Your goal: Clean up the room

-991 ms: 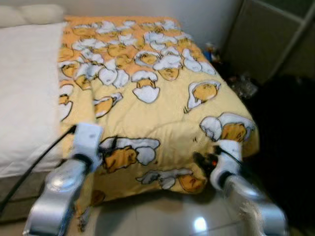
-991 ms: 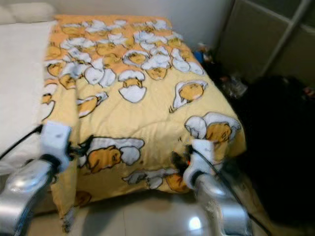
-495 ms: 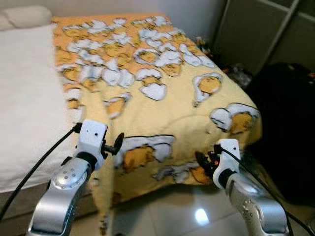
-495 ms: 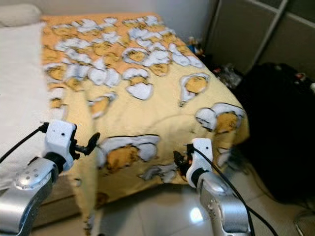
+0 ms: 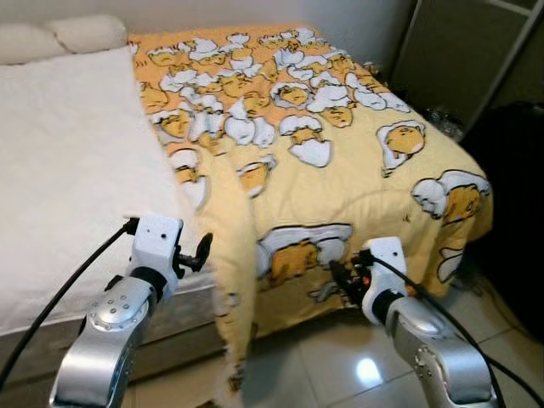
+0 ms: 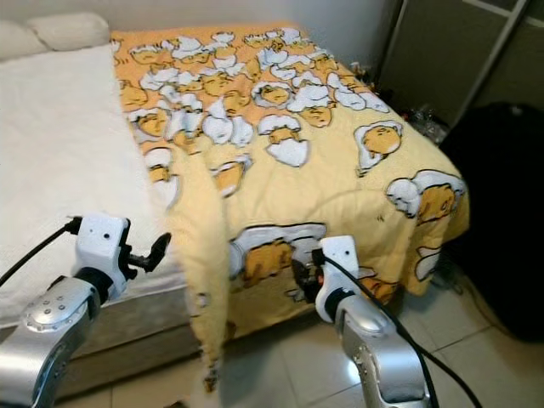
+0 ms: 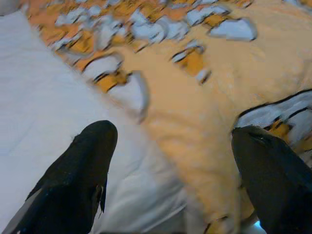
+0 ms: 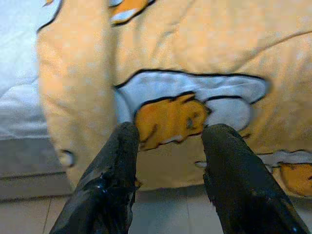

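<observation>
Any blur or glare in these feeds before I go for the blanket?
Head views: fairly sharp, a small glare spot on the floor tile beside the right gripper. Left wrist view: motion-blurred, the yellow blanket smeared, fingers dark. Right wrist view: soft but the print is readable, fingers out of focus.

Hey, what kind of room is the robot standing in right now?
Most likely a bedroom: a bed with a white sheet, pillows at its head, and a yellow cartoon-print comforter draped over the foot.

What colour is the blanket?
The blanket is yellow with white-and-orange egg cartoons, clearest in the left eye view.
</observation>
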Tool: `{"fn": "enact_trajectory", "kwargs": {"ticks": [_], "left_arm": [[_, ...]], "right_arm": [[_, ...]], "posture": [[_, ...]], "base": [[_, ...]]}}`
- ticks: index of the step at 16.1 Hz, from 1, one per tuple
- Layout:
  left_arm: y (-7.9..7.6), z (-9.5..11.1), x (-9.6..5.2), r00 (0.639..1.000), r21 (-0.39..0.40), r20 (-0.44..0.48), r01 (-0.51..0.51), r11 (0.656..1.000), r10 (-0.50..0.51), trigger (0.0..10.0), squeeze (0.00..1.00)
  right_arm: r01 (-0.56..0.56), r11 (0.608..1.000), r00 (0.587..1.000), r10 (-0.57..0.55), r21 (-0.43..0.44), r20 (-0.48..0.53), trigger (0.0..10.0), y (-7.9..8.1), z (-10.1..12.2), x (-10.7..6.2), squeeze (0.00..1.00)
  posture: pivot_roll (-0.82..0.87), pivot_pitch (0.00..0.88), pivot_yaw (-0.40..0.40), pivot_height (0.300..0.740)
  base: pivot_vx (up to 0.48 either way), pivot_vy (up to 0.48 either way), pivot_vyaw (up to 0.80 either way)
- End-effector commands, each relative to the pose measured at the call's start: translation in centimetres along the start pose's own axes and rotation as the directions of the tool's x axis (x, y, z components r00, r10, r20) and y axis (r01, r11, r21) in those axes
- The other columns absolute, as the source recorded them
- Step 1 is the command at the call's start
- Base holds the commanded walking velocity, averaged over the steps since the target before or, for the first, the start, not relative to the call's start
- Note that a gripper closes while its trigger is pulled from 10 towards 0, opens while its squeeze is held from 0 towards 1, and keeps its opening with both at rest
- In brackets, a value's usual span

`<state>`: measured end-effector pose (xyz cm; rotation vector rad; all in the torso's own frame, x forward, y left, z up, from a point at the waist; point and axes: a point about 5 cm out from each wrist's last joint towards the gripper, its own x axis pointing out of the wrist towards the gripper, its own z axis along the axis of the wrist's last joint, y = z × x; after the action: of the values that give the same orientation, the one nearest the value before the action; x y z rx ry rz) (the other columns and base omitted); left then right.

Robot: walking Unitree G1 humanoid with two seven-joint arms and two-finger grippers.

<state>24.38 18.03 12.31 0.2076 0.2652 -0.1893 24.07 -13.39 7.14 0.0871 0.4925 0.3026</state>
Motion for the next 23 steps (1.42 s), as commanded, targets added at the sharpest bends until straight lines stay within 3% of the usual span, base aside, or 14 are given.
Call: {"fn": "enact_trajectory", "kwargs": {"ticks": [1, 4, 7, 14, 23], "left_arm": [[0.4, 0.0, -0.1, 1.000, 0.008, -0.002, -0.016, 1.000, 0.016, 10.0, 0.00], [0.2, 0.4, 0.1, 0.999, -0.052, 0.040, -0.029, 0.998, 0.031, 10.0, 0.00], [0.4, 0.9, 0.3, 0.994, -0.072, 0.093, -0.047, 0.996, 0.054, 10.0, 0.00], [0.5, 0.8, 0.7, 0.995, -0.059, 0.093, -0.032, 0.998, 0.037, 10.0, 0.00], [0.5, 0.6, 0.6, 0.997, -0.059, 0.083, 0.012, 0.998, -0.007, 10.0, 0.00]], "right_arm": [[-0.022, 1.000, 0.999, 0.023, -0.020, 0.030, 10.0, 0.5, 0.7, 0.1, 0.00], [0.016, 0.994, 0.998, -0.010, -0.106, 0.064, 10.0, 0.3, 1.2, 0.3, 0.00], [-0.060, 0.985, 0.993, 0.074, -0.163, 0.087, 10.0, 1.0, 1.9, 0.6, 0.00], [-0.075, 0.981, 0.991, 0.094, -0.181, 0.099, 10.0, 1.1, 2.1, 1.0, 0.00], [-0.085, 0.979, 0.992, 0.100, -0.188, 0.074, 10.0, 1.2, 1.7, 1.2, 0.00]], "posture": [[-0.04, 0.000, -0.012, 0.740], [-0.05, 0.000, -0.005, 0.740], [-0.05, 0.000, 0.004, 0.740], [-0.05, 0.000, 0.007, 0.740], [-0.05, 0.000, 0.009, 0.740]], "base": [[0.000, 0.405, 0.00], [0.000, 0.000, 0.00], [0.000, 0.000, 0.15], [0.209, 0.000, 0.68], [0.264, 0.000, 0.00]]}}
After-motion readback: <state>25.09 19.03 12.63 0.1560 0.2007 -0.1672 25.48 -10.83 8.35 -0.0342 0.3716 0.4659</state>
